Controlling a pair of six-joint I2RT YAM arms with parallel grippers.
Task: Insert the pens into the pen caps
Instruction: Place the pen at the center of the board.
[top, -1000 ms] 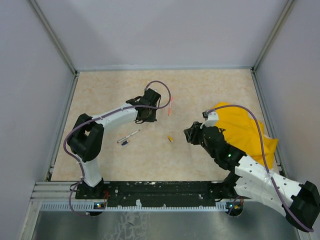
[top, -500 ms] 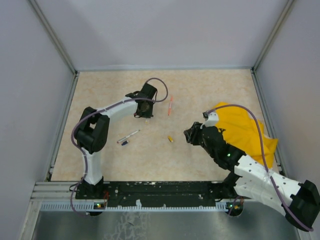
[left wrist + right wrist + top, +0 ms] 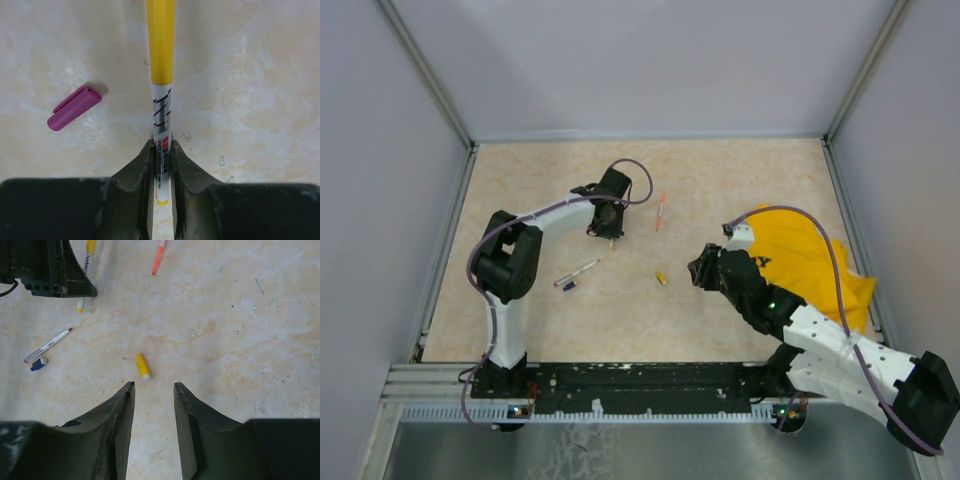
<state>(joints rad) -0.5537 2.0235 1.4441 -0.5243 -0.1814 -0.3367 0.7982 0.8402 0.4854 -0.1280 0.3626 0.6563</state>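
Left pincer (image 3: 161,148): the jaws sit close on both sides of the white barrel of the yellow-capped pen (image 3: 161,107), and its cap looks fully seated. You cannot tell from the wrist view whether they pinch the barrel or only flank it. The purple cap (image 3: 74,107) lies loose on the counter (image 3: 740,180) beside that pen, apart from it.

Right pincer (image 3: 154,386): released, with nothing between the jaws. The yellow cap (image 3: 143,366) lies on the counter just ahead of the gap, a little off its centre line.

Also out there:
- The orange pen (image 3: 158,257) lies farther out.
- The purple-tipped pen (image 3: 47,346) has the dark blue cap (image 3: 37,365) just beside its tail.
- The yellow cloth (image 3: 810,265) is behind the right arm.

The step reads as a pick of the yellow cap.
- Centre the gap over the cap before you go down; it lies nearly in line with the jaws, so they should close across its width.
- Take it near the closed end and leave the mouth free for a pen tip.
- Close gently, since a short round tube will likely squirt out or roll.
- On the left side, if you let the finished pen go, spread wide and lift straight up so the barrel is not dragged into the purple cap.
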